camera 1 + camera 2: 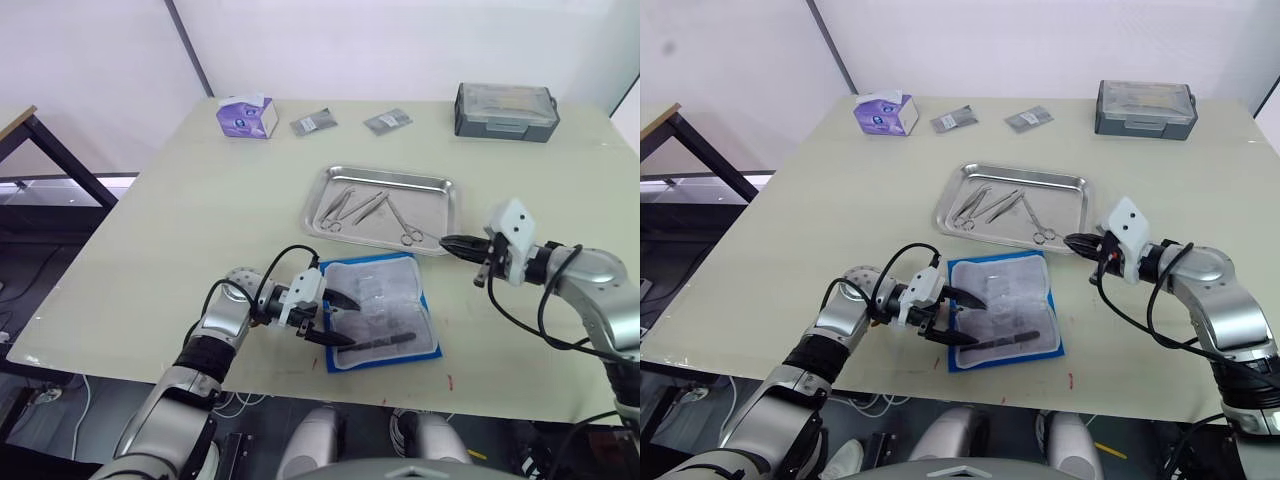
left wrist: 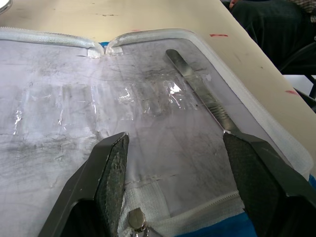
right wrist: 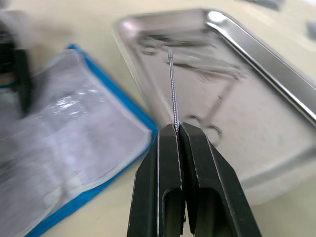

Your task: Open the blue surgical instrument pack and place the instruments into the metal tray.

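- The blue surgical instrument pack point(image 1: 378, 312) lies unfolded near the tabletop's front edge, its clear pocket lining facing up; the opening step looks done.
- The metal tray point(image 1: 437, 186) sits just behind the pack, toward the middle of the tabletop, and already carries several instruments point(image 1: 368, 209), scissors and forceps among them.
- One slim dark tool point(image 1: 385, 341) is left on the pack's lining near its front border; by my judgement it is the last to move.
- The left gripper point(image 1: 338, 319) rests on the pack's front left part, fingers spread wide and empty, the front one over the tool's near end.
- The right gripper point(image 3: 177, 129) is pinched closed on a thin metal instrument point(image 3: 172, 84), held over the tray's near rim, seemingly about to drop it in.
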Available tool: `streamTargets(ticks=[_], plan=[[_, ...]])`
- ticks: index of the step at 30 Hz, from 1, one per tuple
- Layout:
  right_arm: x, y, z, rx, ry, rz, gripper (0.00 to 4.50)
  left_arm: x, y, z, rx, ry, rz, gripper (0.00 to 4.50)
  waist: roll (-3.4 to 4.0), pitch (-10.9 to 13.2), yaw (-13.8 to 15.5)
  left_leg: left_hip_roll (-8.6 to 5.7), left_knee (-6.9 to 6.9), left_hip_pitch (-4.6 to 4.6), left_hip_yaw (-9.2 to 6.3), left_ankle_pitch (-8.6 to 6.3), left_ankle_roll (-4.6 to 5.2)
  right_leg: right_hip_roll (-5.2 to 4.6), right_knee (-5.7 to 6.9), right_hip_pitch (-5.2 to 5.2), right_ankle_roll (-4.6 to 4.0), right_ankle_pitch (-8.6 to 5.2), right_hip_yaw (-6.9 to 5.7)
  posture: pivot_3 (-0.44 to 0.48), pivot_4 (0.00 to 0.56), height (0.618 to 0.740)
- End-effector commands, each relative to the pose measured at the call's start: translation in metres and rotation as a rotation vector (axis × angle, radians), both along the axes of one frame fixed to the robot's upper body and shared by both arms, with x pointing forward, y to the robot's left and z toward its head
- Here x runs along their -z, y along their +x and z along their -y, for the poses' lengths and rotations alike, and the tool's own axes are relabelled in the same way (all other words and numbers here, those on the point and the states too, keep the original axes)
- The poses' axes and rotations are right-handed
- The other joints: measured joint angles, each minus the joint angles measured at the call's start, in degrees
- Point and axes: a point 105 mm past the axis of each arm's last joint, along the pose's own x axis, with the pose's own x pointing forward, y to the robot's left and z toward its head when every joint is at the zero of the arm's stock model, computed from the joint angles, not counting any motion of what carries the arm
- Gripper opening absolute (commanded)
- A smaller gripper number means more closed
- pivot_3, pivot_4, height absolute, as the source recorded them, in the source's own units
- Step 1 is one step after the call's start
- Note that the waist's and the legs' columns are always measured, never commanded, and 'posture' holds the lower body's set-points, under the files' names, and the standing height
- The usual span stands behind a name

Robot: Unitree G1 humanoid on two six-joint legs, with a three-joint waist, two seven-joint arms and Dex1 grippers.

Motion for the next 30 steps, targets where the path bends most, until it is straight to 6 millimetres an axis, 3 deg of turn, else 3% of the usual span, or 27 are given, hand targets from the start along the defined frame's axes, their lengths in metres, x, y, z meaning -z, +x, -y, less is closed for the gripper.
streamTargets(ticks=[1, 15, 22, 26, 30], plan=[[-0.012, 0.016, -0.007, 0.104, 0.029, 0.011, 0.06, 0.057, -0.034, -0.008, 0.032, 0.162, -0.228, 3.26, 0.06, 0.0, -0.1, 0.0, -0.01, 0.01, 0.0, 0.0, 0.0, 0.0, 0.01, 0.0, 0.0, 0.0, 0.0, 0.0, 0.15, 0.738], [0.013, 0.088, -0.026, 0.489, 0.049, -0.136, 0.06, 0.057, -0.034, -0.007, 0.02, 0.156, -0.22, 3.26, 0.39, -0.2, -0.4, -0.2, -0.02, 0.06, -0.03, 0.01, 0.01, 0.01, 0.1, -0.05, 0.0, 0.0, -0.03, 0.0, 0.15, 0.738], [0.028, 0.106, -0.039, 0.544, 0.064, -0.159, 0.06, 0.057, -0.035, -0.008, 0.016, 0.155, -0.219, 3.26, 0.42, -0.2, -0.5, -0.22, -0.04, 0.11, -0.02, 0.02, 0.02, 0.01, 0.15, -0.05, 0.0, 0.0, -0.01, 0.0, 0.15, 0.738], [0.021, 0.109, -0.041, 0.537, 0.085, -0.126, 1.26, 0.058, -0.036, -0.009, 0.014, 0.155, -0.221, 3.26, 0.42, -0.2, -0.5, -0.22, -0.05, 0.15, -0.01, 0.02, 0.02, 0.01, 0.18, -0.05, 0.0, 0.0, 0.01, 0.0, 0.15, 0.738], [0.01, 0.104, -0.042, 0.499, 0.079, -0.07, 3.18, 0.058, -0.037, -0.009, 0.016, 0.156, -0.224, 3.26, 0.43, -0.2, -0.6, -0.21, -0.06, 0.15, -0.01, 0.02, 0.02, 0.01, 0.18, -0.05, 0.0, 0.0, 0.02, 0.0, 0.15, 0.738]])
